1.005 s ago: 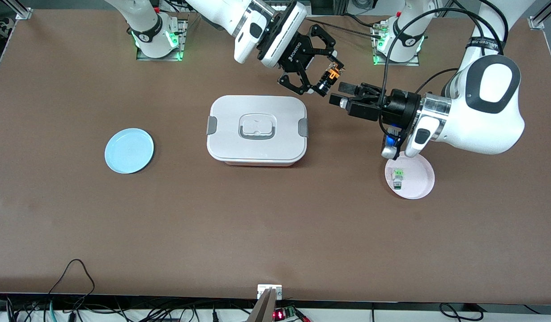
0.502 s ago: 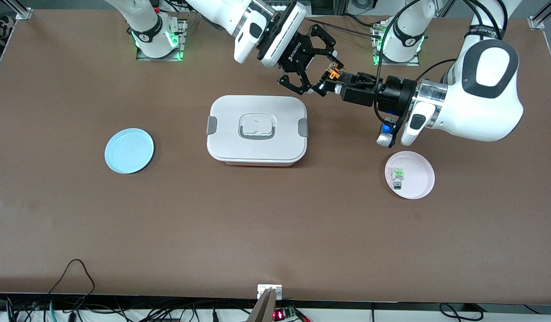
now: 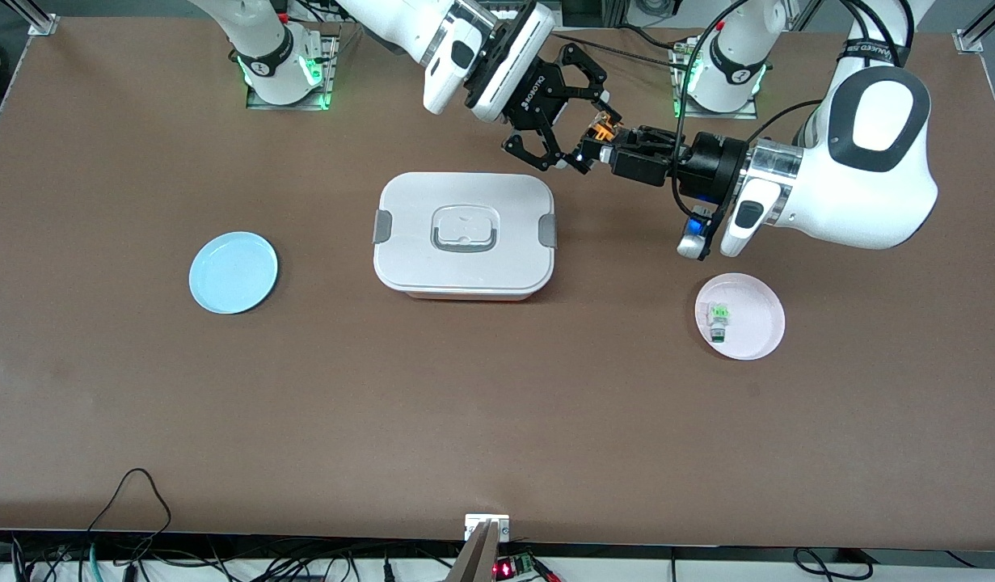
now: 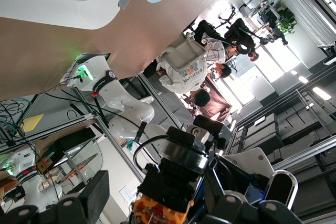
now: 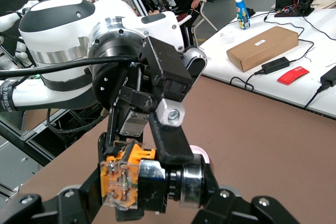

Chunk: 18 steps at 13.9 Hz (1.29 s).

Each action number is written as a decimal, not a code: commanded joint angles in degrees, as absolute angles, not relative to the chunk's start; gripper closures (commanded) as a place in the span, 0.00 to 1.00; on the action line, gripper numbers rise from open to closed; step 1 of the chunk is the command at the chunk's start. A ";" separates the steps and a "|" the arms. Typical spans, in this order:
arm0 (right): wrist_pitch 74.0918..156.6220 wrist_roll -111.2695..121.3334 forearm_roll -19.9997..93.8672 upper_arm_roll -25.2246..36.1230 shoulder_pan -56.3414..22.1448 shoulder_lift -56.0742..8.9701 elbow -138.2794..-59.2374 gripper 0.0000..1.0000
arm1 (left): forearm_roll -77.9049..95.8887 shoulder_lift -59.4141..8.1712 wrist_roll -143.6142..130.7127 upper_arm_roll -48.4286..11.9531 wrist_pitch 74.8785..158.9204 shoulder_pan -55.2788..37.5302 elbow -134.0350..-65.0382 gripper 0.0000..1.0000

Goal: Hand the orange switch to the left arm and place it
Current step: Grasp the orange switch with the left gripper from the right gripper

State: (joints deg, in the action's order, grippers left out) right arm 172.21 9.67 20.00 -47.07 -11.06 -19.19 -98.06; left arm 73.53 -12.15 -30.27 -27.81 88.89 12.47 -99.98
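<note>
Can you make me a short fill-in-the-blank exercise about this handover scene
1. The orange switch is held up in the air between the two ____.
2. The box has its lid ____.
3. The small white-and-green switch lies on the ____ plate.
4. The plate with nothing on it is ____.

Missing words: grippers; on; pink; blue

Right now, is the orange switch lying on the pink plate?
No. In the front view the orange switch is up between the right gripper and left gripper, not on the pink plate.
</note>
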 commanded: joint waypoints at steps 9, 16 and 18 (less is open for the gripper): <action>172.79 9.40 20.57 -47.11 -11.43 -19.34 -97.21 1.00 | 75.06 -9.93 -30.50 -28.04 87.72 13.54 -100.99 1.00; 172.71 5.81 19.96 -47.11 -11.43 -19.25 -97.12 0.00 | 74.45 -11.16 -29.88 -27.60 87.45 19.41 -99.49 1.00; 172.71 5.71 19.86 -47.11 -11.43 -19.25 -97.03 0.00 | 73.92 -11.34 -29.71 -27.42 87.45 20.39 -99.49 1.00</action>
